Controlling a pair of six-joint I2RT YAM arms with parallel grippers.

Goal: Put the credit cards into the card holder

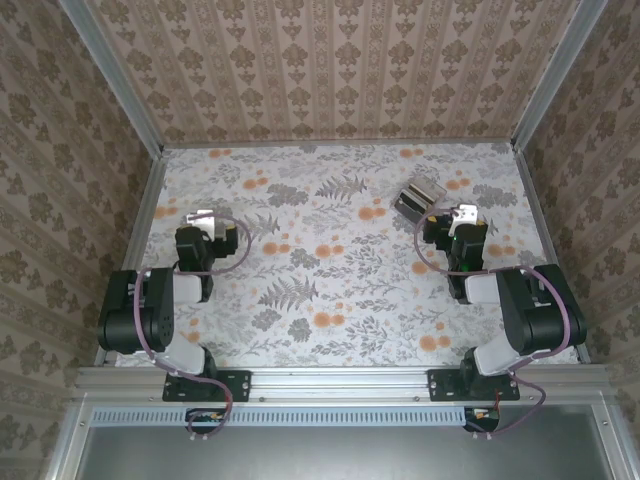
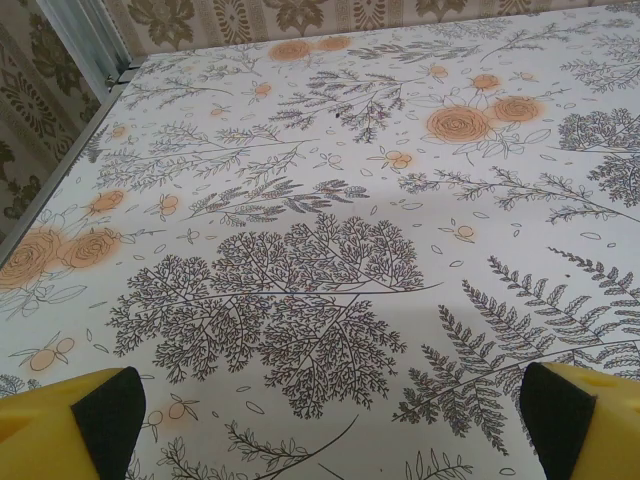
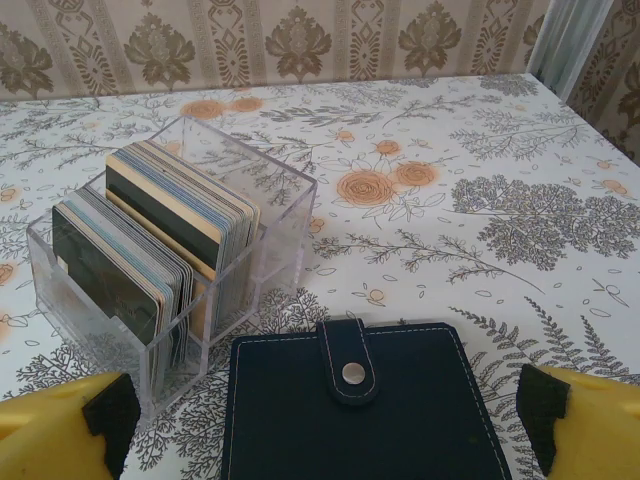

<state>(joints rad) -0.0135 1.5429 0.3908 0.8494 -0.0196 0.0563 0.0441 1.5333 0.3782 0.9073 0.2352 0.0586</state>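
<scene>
The credit cards [image 3: 165, 235] stand on edge in two packs inside a clear acrylic box [image 3: 285, 190]; the front card of the rear pack is beige with a dark stripe. The same cards [image 1: 417, 196] appear at the table's back right in the top view. The card holder [image 3: 300, 430], a dark navy wallet snapped shut by its tab [image 3: 350, 365], lies flat just in front of the box. My right gripper [image 3: 322, 425] hovers over the wallet, open, its yellow fingertips [image 3: 555, 415] wide apart. My left gripper [image 2: 335, 415] is open over bare tablecloth on the left [image 1: 203, 218].
A floral tablecloth [image 1: 320, 260] covers the table. Patterned walls with metal corner posts [image 1: 150, 150] close in the back and both sides. The right gripper [image 1: 462, 216] sits close to the box's near right corner.
</scene>
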